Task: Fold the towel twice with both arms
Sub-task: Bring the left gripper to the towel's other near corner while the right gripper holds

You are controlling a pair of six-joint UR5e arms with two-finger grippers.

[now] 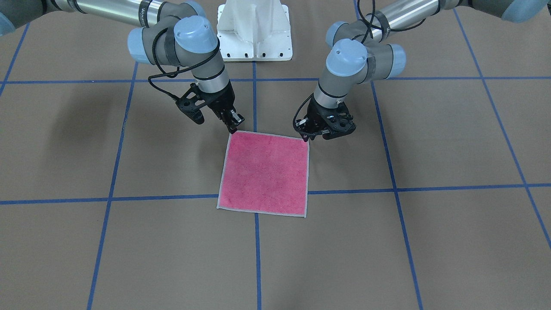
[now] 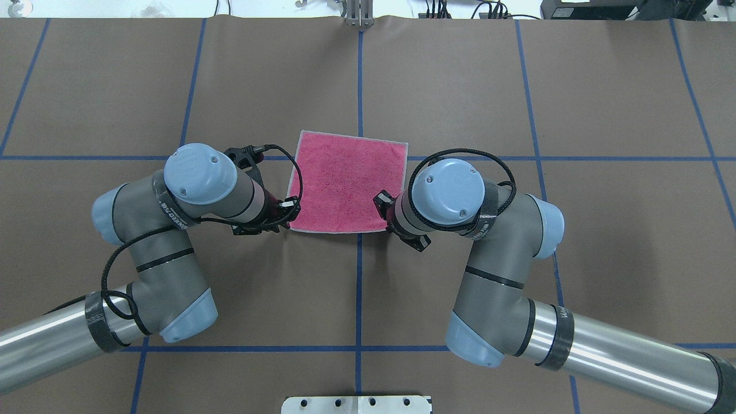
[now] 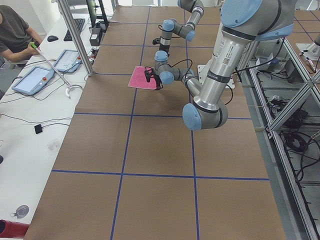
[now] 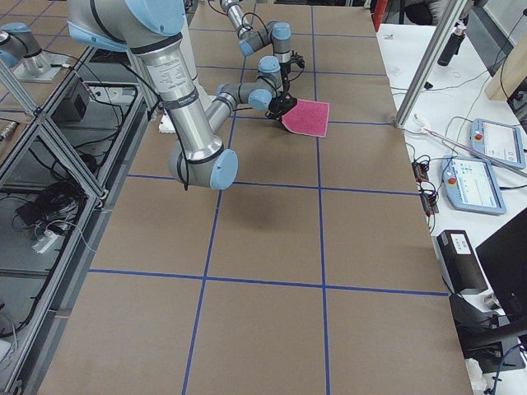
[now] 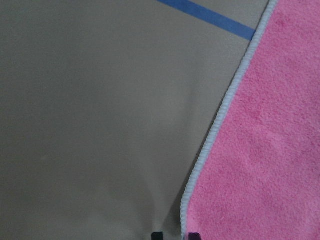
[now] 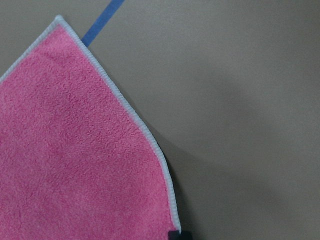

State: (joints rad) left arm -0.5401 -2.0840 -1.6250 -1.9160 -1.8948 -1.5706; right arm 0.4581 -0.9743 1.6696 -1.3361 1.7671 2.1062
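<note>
Towel [image 1: 264, 172]: lying flat, pink face up, at the middle of the counter [image 1: 129, 150], well clear of every counter edge, straddling a crossing of blue tape lines [image 1: 107, 199]. Left arm [image 2: 172, 253] and right arm [image 2: 494, 270]: pointing down at the two towel corners facing the counter's robot-side edge, one apiece, presumably for carrying that edge over the far one as the first fold. Right fingers [image 1: 232, 122]: appearing to be clamping their corner, with the edging there curling up and casting shadow. Left fingers [image 1: 305, 137]: sitting narrowly apart astride the edging; pinching or not, cannot tell.
</note>
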